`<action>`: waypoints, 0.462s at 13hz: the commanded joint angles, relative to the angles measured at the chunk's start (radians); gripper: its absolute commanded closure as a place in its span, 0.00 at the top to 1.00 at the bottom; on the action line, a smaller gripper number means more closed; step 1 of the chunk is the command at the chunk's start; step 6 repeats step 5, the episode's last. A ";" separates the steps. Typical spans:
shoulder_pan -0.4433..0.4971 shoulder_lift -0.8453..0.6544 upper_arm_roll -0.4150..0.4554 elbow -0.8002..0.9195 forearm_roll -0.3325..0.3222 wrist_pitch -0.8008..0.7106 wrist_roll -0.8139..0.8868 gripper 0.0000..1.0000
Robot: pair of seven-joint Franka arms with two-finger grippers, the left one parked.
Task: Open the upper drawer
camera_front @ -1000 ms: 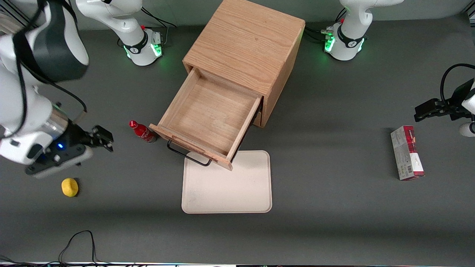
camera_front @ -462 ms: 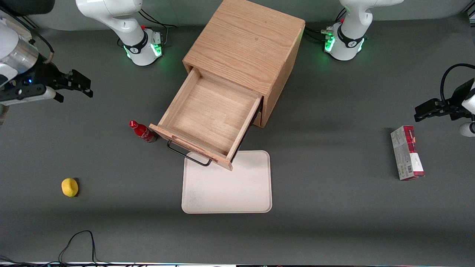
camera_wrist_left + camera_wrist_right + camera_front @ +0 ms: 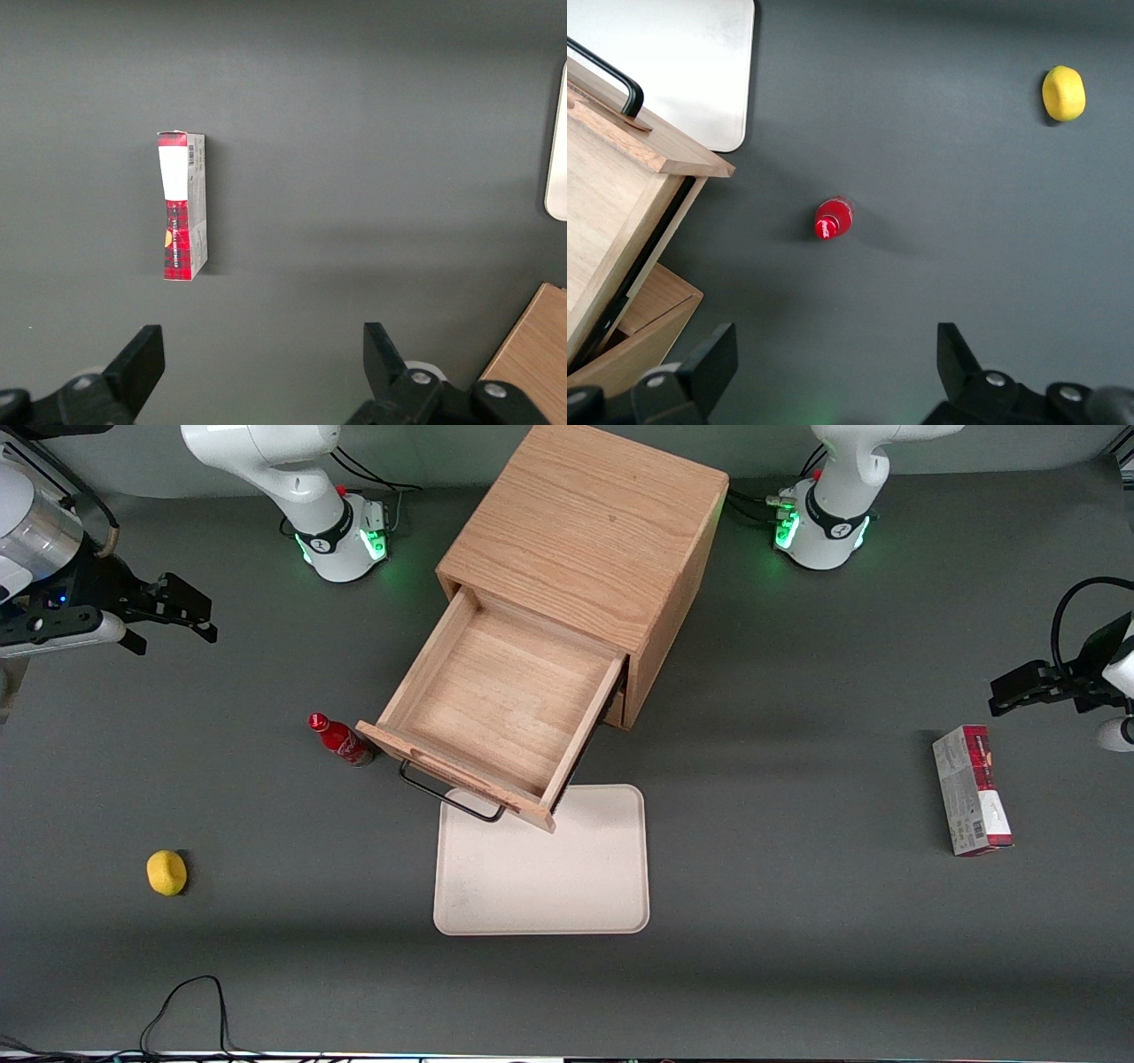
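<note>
The upper drawer (image 3: pixel 500 708) of the light-oak cube cabinet (image 3: pixel 589 531) stands pulled far out, its inside bare, its black bar handle (image 3: pixel 447 797) over the edge of the tray. The same drawer (image 3: pixel 611 212) and handle (image 3: pixel 611 75) show in the right wrist view, with the lower drawer's front (image 3: pixel 642 332) below it. My gripper (image 3: pixel 182 615) hangs open and holds nothing, well away from the drawer toward the working arm's end of the table. Its fingers (image 3: pixel 709 367) are wide apart above bare table.
A small red bottle (image 3: pixel 341 742) stands beside the drawer's front corner. A yellow lemon (image 3: pixel 166 872) lies nearer the front camera. A cream tray (image 3: pixel 567 886) lies in front of the drawer. A red and grey carton (image 3: pixel 972 790) lies toward the parked arm's end.
My gripper has drawn back from the table near the lemon, farther from the front camera and up, then shifted only slightly. The drawer has stayed open in the same place.
</note>
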 commanded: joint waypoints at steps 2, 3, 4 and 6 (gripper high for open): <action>0.005 0.050 0.003 0.048 -0.018 -0.025 0.012 1.00; 0.005 0.053 0.003 0.051 -0.018 -0.025 0.023 1.00; 0.005 0.059 0.001 0.051 -0.017 -0.025 0.031 1.00; 0.004 0.063 -0.002 0.054 -0.015 -0.027 0.064 1.00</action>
